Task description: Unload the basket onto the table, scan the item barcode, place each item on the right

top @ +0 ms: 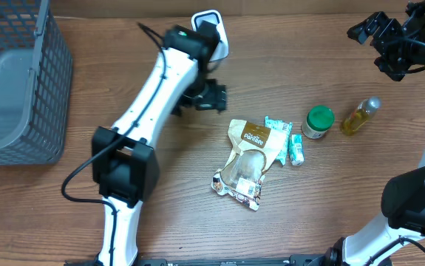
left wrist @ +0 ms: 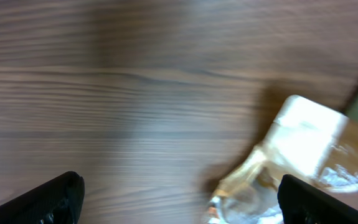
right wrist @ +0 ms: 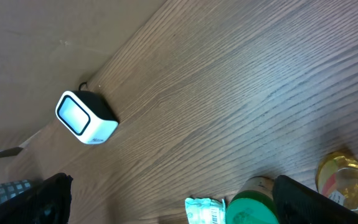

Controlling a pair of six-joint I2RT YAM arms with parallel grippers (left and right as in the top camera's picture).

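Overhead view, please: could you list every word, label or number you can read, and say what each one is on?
"Panfere", or close to it, in small print: on the pouch.
Teal packets: print too small to read.
Jar and bottle: nothing legible.
Left wrist view: too blurred to read anything.

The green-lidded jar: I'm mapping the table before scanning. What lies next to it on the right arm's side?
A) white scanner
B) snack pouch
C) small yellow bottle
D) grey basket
C: the overhead view shows the small yellow bottle lying close beside the jar on that side.
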